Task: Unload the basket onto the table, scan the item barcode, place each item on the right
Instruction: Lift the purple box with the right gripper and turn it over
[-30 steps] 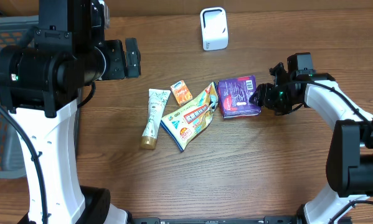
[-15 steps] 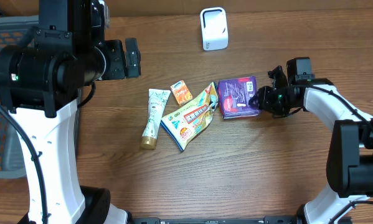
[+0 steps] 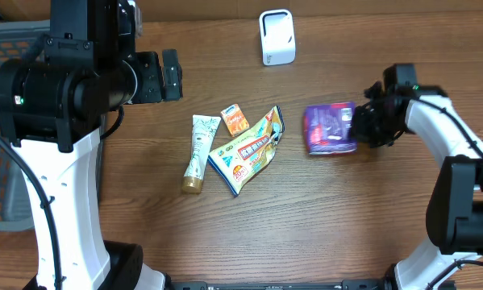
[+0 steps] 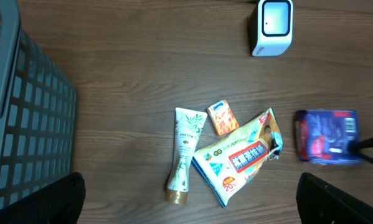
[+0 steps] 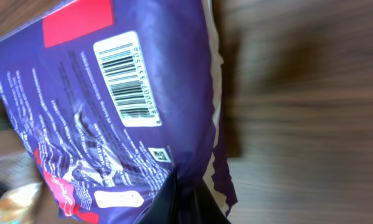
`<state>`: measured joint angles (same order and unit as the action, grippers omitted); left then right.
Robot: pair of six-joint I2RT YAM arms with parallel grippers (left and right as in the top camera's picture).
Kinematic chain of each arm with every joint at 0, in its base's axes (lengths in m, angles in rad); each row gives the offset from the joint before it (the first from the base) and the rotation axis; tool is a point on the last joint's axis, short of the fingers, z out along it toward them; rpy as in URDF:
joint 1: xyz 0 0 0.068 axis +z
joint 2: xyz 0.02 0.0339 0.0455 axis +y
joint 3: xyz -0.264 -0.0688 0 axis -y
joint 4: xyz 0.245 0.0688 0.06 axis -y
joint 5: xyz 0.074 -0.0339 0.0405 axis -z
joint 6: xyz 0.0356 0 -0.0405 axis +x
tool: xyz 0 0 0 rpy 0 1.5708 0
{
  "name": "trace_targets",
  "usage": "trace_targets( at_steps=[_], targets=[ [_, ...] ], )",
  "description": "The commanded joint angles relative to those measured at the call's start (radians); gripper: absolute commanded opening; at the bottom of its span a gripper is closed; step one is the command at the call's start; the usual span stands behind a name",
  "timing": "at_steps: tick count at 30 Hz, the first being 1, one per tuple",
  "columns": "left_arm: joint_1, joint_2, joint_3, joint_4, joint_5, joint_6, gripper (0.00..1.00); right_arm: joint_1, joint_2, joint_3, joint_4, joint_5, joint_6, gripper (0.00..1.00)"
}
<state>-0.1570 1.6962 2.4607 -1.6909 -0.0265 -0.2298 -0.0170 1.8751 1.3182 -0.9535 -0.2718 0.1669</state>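
With right fingers (image 5: 180,208) freshly clenched on the edge of the purple packet (image 3: 330,129), has dragged it rightward clear of the yellow pouch (image 3: 245,153), barcode (image 5: 125,78) showing, release next; left fingers (image 3: 171,74) spread, idle

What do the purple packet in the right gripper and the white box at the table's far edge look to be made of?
Purple packet: probably thin glossy plastic film. It creases and glints, and it has a jagged sealed edge. White box: apparently smooth hard plastic, with rounded corners and an even satin sheen. It has a paler front window whose material I cannot tell.
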Motion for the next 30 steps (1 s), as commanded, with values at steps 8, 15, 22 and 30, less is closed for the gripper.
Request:
trace_targets(
  at_steps=[8,15,22,30],
  targets=[
    [0.0,0.003,0.008,0.002,0.009,0.005,1.0,0.008,-0.001,0.334,-0.393,0.746,0.374,0.04],
    [0.0,0.003,0.008,0.002,0.009,0.005,1.0,0.01,0.0,0.357,-0.459,0.873,0.488,0.04],
    [0.0,0.003,0.008,0.002,0.009,0.005,1.0,0.009,0.001,0.233,-0.387,0.915,0.493,0.04],
    [0.0,0.003,0.008,0.002,0.009,0.005,1.0,0.03,0.001,0.186,-0.36,0.838,0.537,0.04]
  ],
)
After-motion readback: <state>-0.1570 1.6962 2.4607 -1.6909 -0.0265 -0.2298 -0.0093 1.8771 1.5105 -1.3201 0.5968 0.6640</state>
